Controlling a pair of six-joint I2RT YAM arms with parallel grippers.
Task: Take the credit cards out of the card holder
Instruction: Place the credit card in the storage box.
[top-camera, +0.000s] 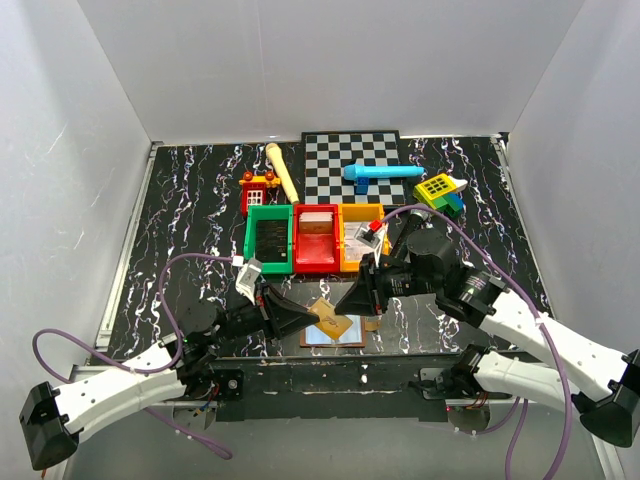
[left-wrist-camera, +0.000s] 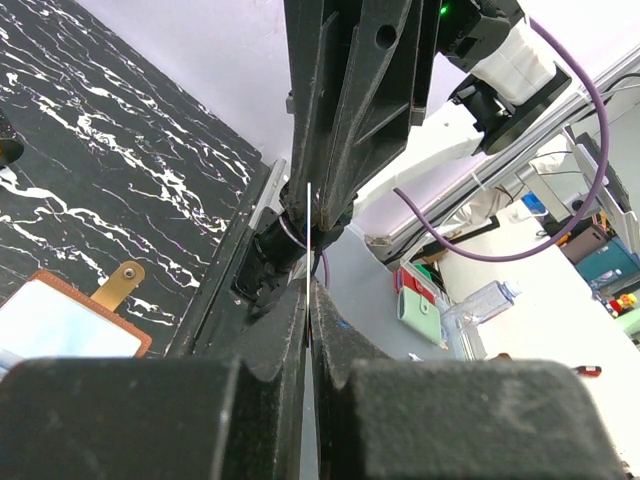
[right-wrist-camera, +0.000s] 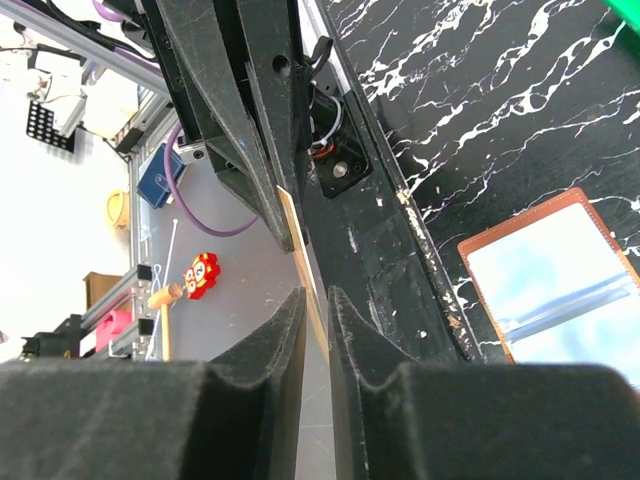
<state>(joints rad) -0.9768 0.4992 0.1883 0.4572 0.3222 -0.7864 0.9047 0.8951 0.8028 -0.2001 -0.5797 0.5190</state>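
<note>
My left gripper (left-wrist-camera: 310, 300) is clenched flat on one thin card (top-camera: 331, 323). In its wrist view I see the card only as a pale line that comes up out of the pressed pads. I hold it by one edge and lifted off the table (top-camera: 180, 220), so that the opposite edge is free for the other arm.

My right gripper (right-wrist-camera: 317, 305) meets it from the other side, nose to nose. Its two fingers stand on either side of the card's tan edge with only a narrow slot between them. I cannot tell if the pads already press on the card or only frame it (the slot looks a little wider than the card is thick).

The card holder (top-camera: 333, 341) lies open on the table just under the two grippers, near the front edge, with the pale inner panels facing up. Nothing touches it, and I cannot see if other cards are inside.

I judge this step as a handover: the card is out of the holder and passes from left to right. The left should let go only when the right has a sure pinch; otherwise the card may drop back onto the holder.
</note>
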